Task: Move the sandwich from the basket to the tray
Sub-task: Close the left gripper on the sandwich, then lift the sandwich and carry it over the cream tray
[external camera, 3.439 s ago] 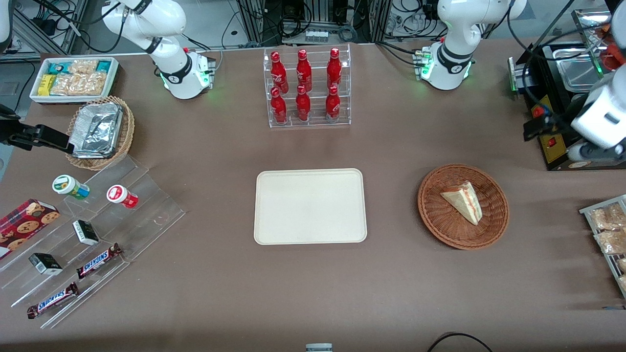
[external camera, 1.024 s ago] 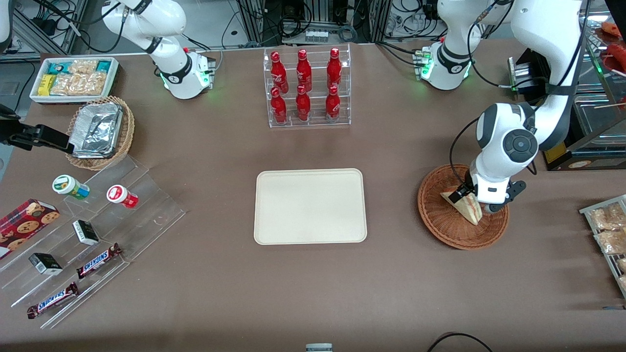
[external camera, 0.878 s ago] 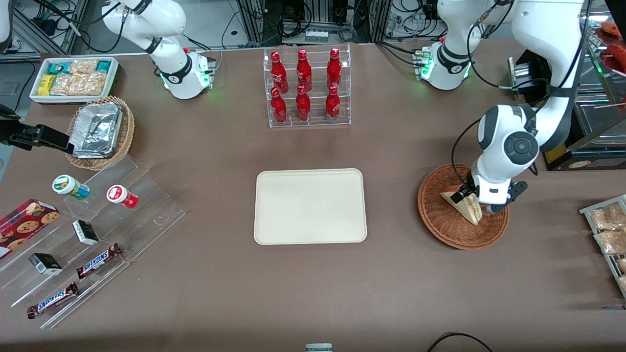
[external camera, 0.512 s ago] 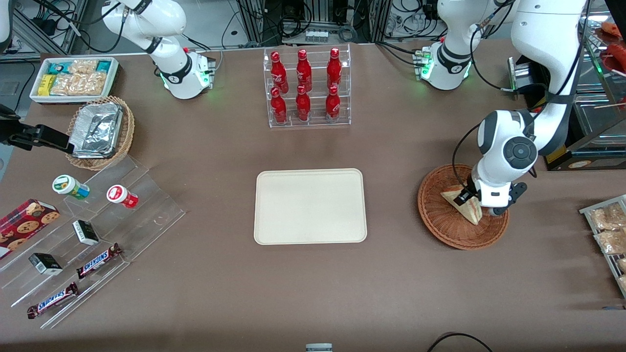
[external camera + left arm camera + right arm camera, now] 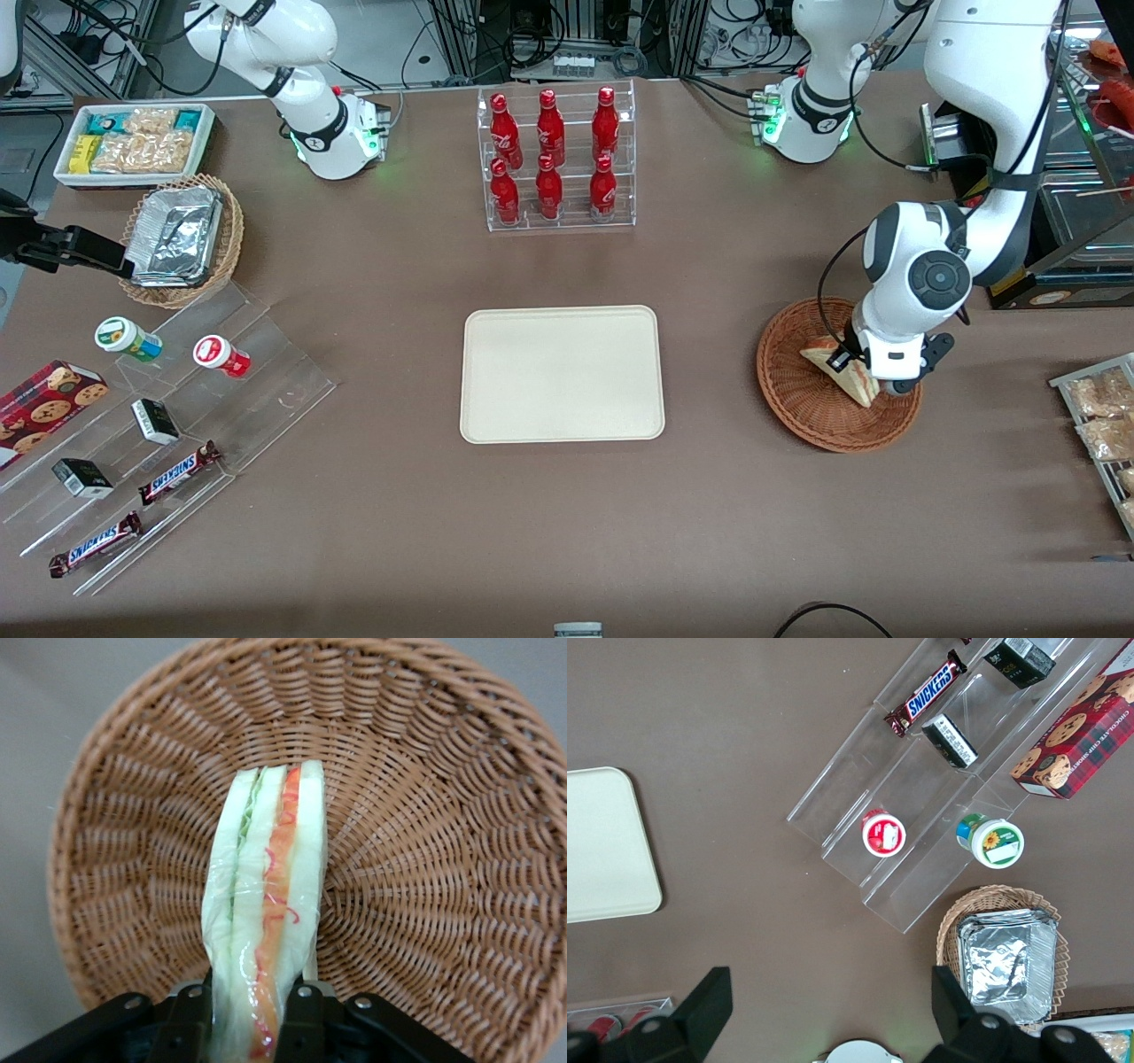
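Note:
The sandwich [image 5: 852, 383], a pale wedge with a red and green filling stripe, lies in the reddish-brown wicker basket [image 5: 797, 403] toward the working arm's end of the table. My left gripper [image 5: 868, 372] is down in the basket, shut on the sandwich's wide end. In the left wrist view the two black fingers [image 5: 190, 1019] press both sides of the sandwich [image 5: 266, 895], with the basket's weave [image 5: 425, 859] under it. The gripper [image 5: 246, 1023] holds it cut edge up. The cream tray [image 5: 561, 373] lies bare at the table's middle, beside the basket.
A clear rack of red bottles [image 5: 559, 159] stands farther from the camera than the tray. A black appliance [image 5: 1019, 177] and a snack rack [image 5: 1099, 416] flank the basket. At the parked arm's end are a foil-lined tan basket [image 5: 182, 239], a white bin [image 5: 133, 142] and acrylic steps [image 5: 159, 416].
The left arm came over the basket and lowered onto the sandwich. In the last second the fingers closed on it and the wedge shifted slightly.

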`<action>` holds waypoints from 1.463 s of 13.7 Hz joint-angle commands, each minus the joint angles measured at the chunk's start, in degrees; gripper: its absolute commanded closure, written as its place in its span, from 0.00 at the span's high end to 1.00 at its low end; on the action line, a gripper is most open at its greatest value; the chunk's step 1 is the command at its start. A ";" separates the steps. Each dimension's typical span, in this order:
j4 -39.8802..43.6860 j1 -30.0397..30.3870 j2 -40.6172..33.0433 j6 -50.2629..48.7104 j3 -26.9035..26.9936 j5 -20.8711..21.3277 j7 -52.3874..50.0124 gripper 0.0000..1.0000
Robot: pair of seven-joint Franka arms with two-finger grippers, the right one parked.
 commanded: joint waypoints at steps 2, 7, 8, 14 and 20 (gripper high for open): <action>10.09 -2.73 -3.38 -16.54 -2.93 2.81 -0.80 0.00; 23.18 -11.24 -3.22 -30.44 -6.81 2.20 -1.16 0.00; 24.69 -14.05 -2.25 -30.98 -6.90 1.93 -1.15 0.00; 35.32 -25.93 10.13 -25.38 -7.60 0.70 -0.98 0.00; 42.26 -31.21 23.05 -14.91 -10.41 1.67 2.97 0.00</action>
